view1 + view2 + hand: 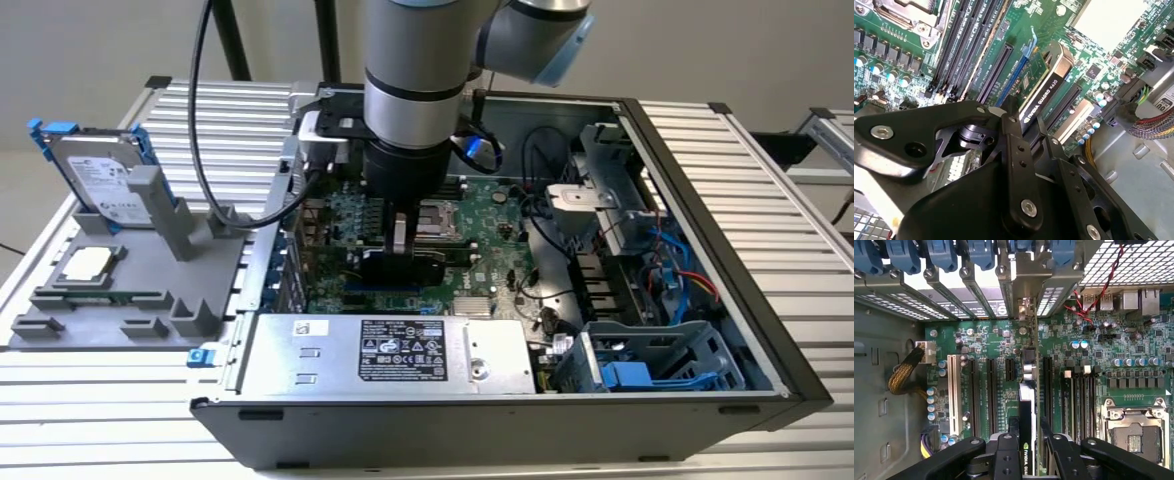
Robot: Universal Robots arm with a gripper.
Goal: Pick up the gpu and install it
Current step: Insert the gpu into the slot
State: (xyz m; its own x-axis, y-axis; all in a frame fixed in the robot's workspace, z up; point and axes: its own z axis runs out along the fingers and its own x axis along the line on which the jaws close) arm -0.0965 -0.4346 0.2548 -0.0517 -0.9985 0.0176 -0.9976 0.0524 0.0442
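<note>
The gpu (400, 268) stands on its edge inside the open computer case (747, 330), low over the green motherboard (501, 270). My gripper (400, 252) reaches straight down from the arm and is shut on the card's upper edge. In both wrist views the black fingers (1006, 452) press the card from either side. The gpu (1027, 410) lines up along a long expansion slot, its silver bracket end (1025, 307) toward the case's rear slot openings. In the second wrist view the gpu (1041, 87) sits over a blue slot (1015, 75); whether it is fully seated I cannot tell.
A silver hard drive with blue rails (100, 175) leans in a grey fixture (120, 300) at the exterior view's left. The power supply (387, 350) lies along the case's near long side in that view. CPU socket (1134, 435), RAM slots (1079, 400), cables (667, 270) and a blue drive cage (647, 365) surround the card.
</note>
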